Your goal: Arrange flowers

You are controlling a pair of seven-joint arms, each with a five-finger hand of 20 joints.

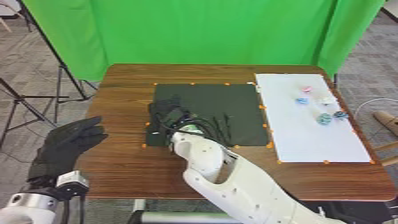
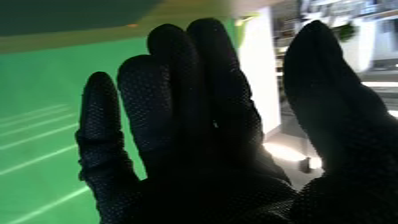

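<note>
Right hand (image 1: 167, 111) at the left part of the dark mat (image 1: 235, 97), wide: fingers straight, thumb apart, nothing held. Left hand (image 1: 64, 147) by the table's (image 1: 129, 175) left edge, fingers relaxed, also nothing in it. Flowers: pink (image 1: 306, 89), light blue (image 1: 302, 101), white (image 1: 327, 100), teal (image 1: 324, 119) and dark blue (image 1: 340, 115), grouped on the white sheet (image 1: 311, 145), well apart from both hands.
</note>
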